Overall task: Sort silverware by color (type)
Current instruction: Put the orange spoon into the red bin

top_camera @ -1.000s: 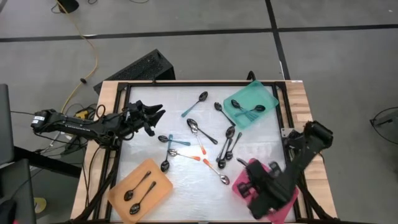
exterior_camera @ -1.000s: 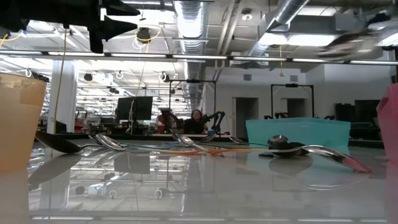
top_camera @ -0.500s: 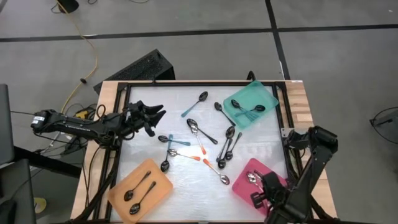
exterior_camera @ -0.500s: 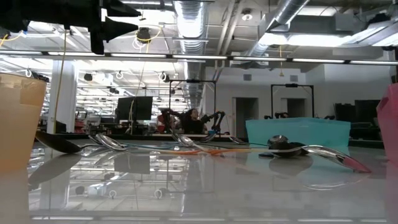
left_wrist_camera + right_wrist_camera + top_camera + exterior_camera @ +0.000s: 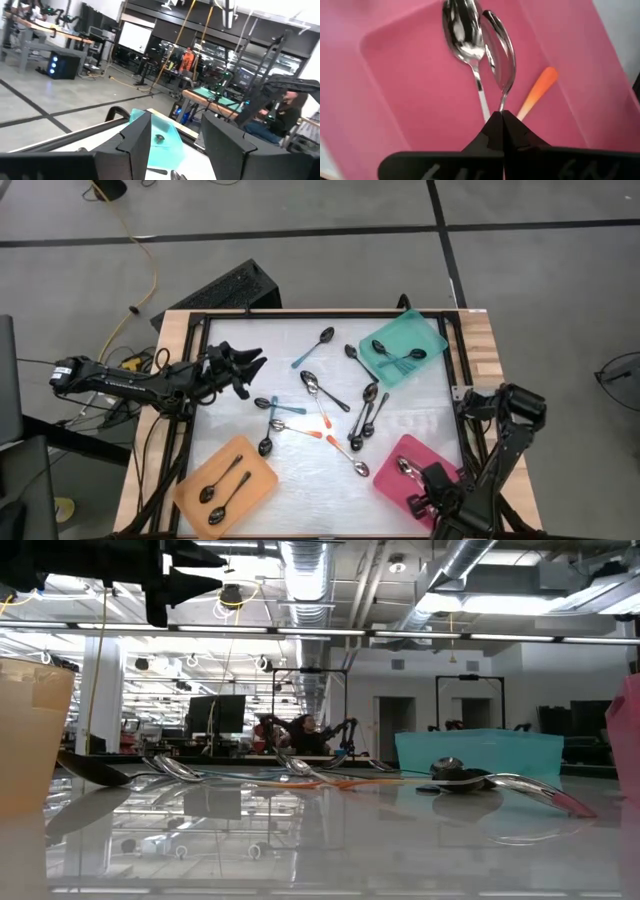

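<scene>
Several spoons point(image 5: 320, 395) lie scattered on the white table top. Two lie in the orange tray point(image 5: 250, 492) and some in the teal tray point(image 5: 385, 340). My right gripper point(image 5: 424, 492) hangs over the pink tray point(image 5: 415, 450), shut on a silver spoon point(image 5: 498, 47). Beside it a second spoon point(image 5: 461, 27) lies flat in the pink tray point(image 5: 410, 85). An orange handle end point(image 5: 540, 90) shows there too; whose it is I cannot tell. My left gripper point(image 5: 255, 360) hovers open above the table's far left, with nothing between its fingers point(image 5: 135, 145). My right gripper pinches the silver spoon by its thin stem point(image 5: 502, 105), just behind the bowl, between its two shut fingertips. The fingers come steeply from above. The bowl points away from the fingers, turned on edge over the pink tray. Whether it touches the tray I cannot tell.
The trays sit at three corners: teal far right, pink near right, orange near left. A black frame point(image 5: 300, 313) rims the table. In the low view the teal tray point(image 5: 478, 752) and spoons point(image 5: 180, 770) stand ahead. A person sits at a desk in the room behind.
My right gripper, shut on the spoon the whole time, has swung toward the table's near right corner and come down over the pink tray, rolling a little. The arm has cleared the tray's far part, which now shows.
</scene>
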Motion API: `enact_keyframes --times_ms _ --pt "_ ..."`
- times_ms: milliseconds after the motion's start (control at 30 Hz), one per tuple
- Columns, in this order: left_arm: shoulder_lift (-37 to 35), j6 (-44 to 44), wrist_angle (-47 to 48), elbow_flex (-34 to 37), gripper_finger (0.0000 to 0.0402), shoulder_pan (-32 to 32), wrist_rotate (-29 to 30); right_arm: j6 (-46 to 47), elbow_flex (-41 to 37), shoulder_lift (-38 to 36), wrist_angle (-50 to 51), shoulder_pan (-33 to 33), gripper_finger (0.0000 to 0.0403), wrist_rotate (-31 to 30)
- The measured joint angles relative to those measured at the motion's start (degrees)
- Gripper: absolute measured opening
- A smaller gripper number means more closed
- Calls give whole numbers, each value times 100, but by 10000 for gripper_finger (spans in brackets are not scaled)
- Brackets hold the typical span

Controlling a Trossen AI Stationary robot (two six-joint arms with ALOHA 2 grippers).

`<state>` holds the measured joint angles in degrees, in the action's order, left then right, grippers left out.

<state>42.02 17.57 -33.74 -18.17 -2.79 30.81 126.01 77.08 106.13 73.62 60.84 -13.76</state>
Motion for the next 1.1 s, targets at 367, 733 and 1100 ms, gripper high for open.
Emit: enact_keyframes --times_ms 367,733,1100 --pt "0 -19 0 0 157 0 148 -65 -732 -7 -654 349 2 -742" --pt "-1 3 125 0 157 0 155 -238 -1330 -11 -1411 343 21 -1234" --pt "-2 243 521 0 157 -4 -45 -798 -1336 -355 -987 268 113 -1115"
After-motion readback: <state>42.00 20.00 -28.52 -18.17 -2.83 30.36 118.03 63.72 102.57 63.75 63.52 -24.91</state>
